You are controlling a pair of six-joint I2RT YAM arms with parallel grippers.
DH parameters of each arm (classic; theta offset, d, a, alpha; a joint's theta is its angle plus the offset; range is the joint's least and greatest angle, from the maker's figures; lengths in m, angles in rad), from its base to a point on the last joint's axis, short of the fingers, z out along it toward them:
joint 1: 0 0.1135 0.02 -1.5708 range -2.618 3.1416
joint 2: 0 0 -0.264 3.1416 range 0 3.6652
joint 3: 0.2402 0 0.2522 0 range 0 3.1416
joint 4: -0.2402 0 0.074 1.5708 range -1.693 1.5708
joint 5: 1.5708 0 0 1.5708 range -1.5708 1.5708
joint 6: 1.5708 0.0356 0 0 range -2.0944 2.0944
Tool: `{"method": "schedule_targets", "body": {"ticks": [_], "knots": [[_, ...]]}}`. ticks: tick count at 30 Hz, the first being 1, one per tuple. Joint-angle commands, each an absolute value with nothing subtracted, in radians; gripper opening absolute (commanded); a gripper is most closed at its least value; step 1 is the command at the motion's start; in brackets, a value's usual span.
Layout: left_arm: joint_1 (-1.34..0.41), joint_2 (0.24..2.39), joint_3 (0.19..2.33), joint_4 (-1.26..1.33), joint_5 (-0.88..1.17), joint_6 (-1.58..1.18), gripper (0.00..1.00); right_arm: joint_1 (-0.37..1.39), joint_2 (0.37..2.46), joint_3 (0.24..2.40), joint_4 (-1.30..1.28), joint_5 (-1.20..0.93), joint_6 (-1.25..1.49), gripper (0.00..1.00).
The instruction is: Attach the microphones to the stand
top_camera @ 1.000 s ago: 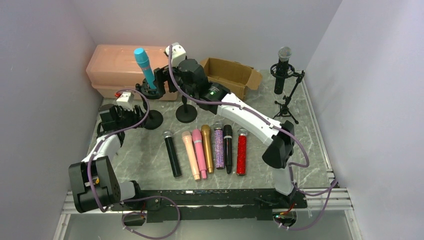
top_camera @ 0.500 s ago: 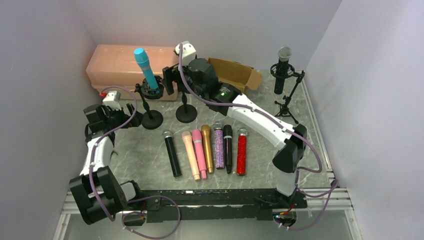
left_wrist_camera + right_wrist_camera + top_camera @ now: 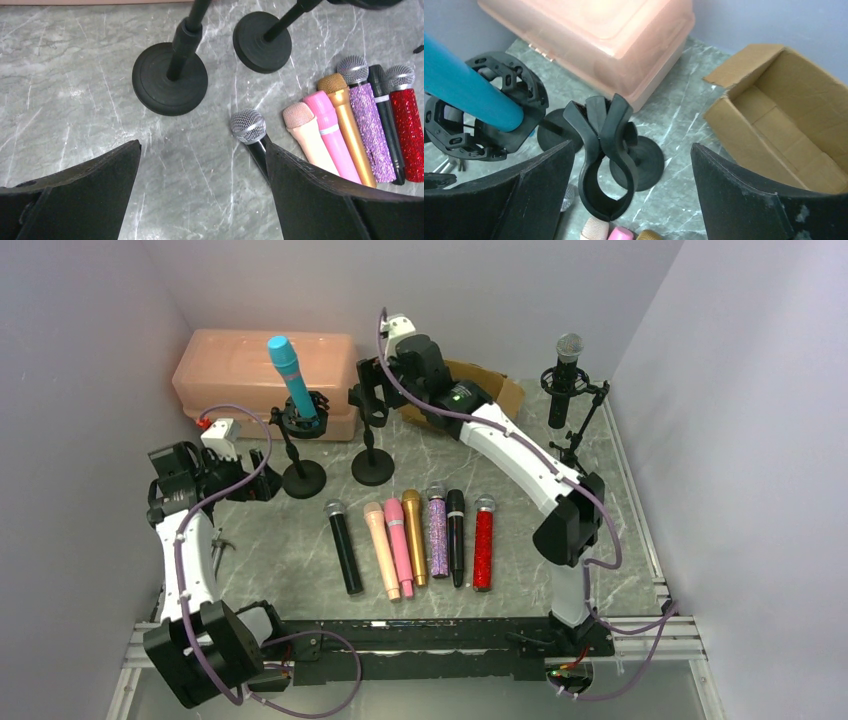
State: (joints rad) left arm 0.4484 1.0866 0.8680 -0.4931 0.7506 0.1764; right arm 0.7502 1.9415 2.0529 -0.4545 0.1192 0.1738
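We see the teal microphone (image 3: 287, 370) mounted beside the empty clip (image 3: 604, 150), seven microphones (image 3: 412, 540) unmounted before it; left gripper (image 3: 202, 150) and right gripper (image 3: 632, 147) gape empty.

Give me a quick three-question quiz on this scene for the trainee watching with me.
1. True or false: the teal microphone stands in the shock mount of a stand.
2. How many microphones lie flat in the row? A five, B seven, C nine.
3. Fill in: the empty black clip shows between the open jaws of the ___ gripper.
Key: 1 true; 2 B; 3 the right gripper.
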Motion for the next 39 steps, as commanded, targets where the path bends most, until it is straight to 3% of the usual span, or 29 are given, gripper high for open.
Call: {"method": "schedule_targets", "body": {"ticks": [1,9,12,17,20,32,39], "knots": [[0.454,1.033,0.894,-0.597,0.755,0.24,0.99,0.76,1.991,2.146,-0.5,0.041,0.16,0.9],[0.453,1.019,0.936,-0.672,0.737,0.238,0.99,0.744,2.08,2.217,-0.54,0.005,0.166,0.85],[0.453,1.015,0.943,-0.685,0.723,0.245,0.99,0.741,2.088,2.213,-0.543,0.008,0.167,0.71],[0.454,0.992,0.946,-0.689,0.704,0.25,0.99,0.74,2.043,2.149,-0.483,0.041,0.144,0.33],[0.454,0.989,0.952,-0.698,0.702,0.247,0.99,0.74,2.016,2.137,-0.455,0.055,0.13,0.25],[0.454,0.977,1.004,-0.726,0.696,0.218,1.0,0.759,1.805,2.113,-0.455,0.062,0.135,0.2],[0.454,0.971,1.019,-0.722,0.685,0.179,0.99,0.908,1.695,2.055,-0.486,0.149,0.058,0.15]]}}
